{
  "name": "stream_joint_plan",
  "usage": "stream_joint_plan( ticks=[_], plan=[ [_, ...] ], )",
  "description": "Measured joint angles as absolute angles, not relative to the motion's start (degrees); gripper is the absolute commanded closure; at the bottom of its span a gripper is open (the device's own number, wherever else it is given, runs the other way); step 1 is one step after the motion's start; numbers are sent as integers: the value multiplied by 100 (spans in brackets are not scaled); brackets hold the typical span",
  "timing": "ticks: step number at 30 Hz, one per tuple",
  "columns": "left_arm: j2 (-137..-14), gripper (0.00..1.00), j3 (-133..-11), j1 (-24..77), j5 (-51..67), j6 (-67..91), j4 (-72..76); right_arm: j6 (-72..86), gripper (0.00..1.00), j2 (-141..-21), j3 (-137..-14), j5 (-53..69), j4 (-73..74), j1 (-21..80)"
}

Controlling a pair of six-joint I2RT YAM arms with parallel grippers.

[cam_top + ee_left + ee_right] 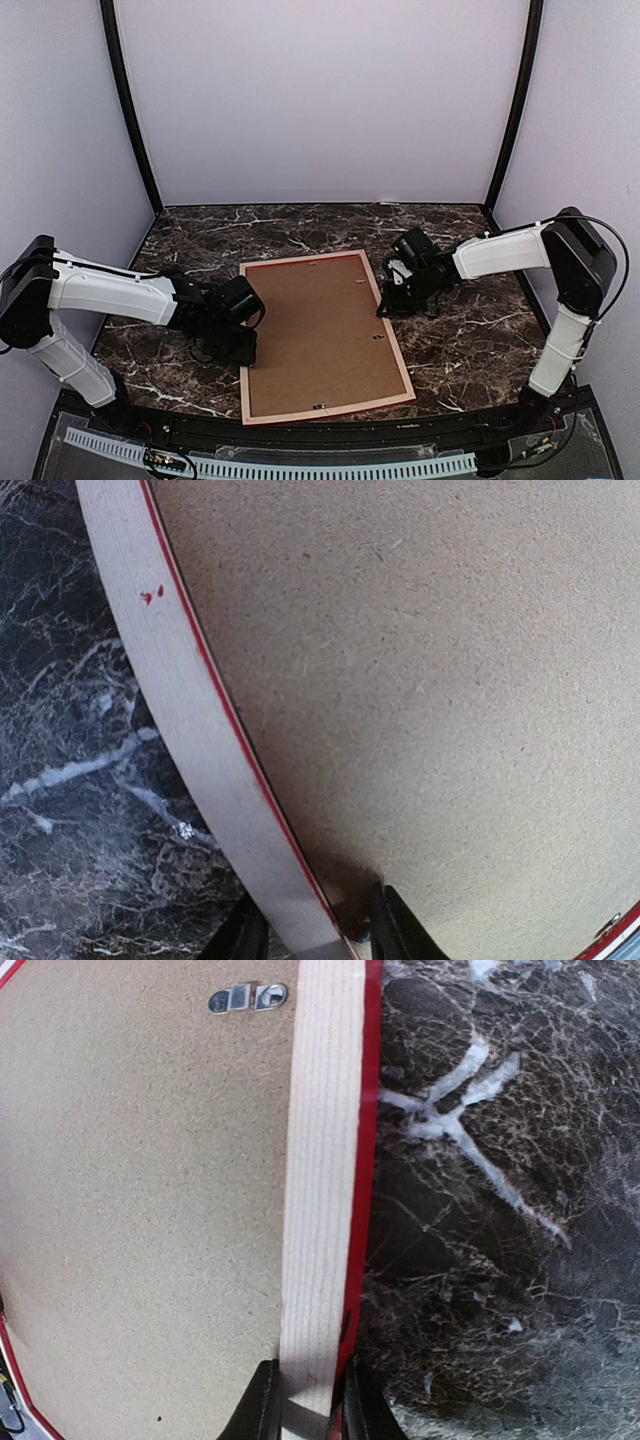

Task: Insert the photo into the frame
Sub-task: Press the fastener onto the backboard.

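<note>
Lying back-up between the arms from above, the frame holds a brown backing board; the photo cannot be seen. Left wrist: the left gripper straddles the left rail, grip uncertain, and should seat squarely. Right wrist: the right gripper pinches the opposite rail; lift both sides level.

soft even light, wrist views warped and blurred at the edges

the overhead view is bright and evenly lit from above, with pale walls and no hard glare. shadows on the dark marble table are faint and soft. it is slightly grainy, and the black side posts bow near the edges. in the left wrist view the frame curves from lens distortion, and a dark shadow pools beside its rail. the right wrist view shows crisp wood grain; the fingers at the bottom are blurred.
</note>
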State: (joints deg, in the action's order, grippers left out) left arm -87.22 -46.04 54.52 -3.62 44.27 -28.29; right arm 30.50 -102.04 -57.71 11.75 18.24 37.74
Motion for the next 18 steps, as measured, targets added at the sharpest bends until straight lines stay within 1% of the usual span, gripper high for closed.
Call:
stream_joint_plan(
  ticks=[8, 12, 15, 17, 18],
  plan=[
    [-8589, 72, -4451, 5404, -292, 4523, -2711, 3050, 98, -10202, -5771, 1175, 1824, 3771],
    [-8493, 72, -4342, 5376, -233, 4525, -2617, 3052, 99, -10202, -5771, 1175, 1824, 3771],
    [-8405, 69, -4281, 5378, -64, 4512, -2624, 3024, 99, -10204, -5771, 1199, 1791, 3774],
    [-8388, 64, -4281, 5380, 67, 4447, -2672, 3000, 99, -10208, -5771, 1214, 1778, 3774],
    [-8379, 61, -4281, 5387, 132, 4399, -2698, 2982, 99, -10210, -5771, 1225, 1772, 3774]
  ],
)
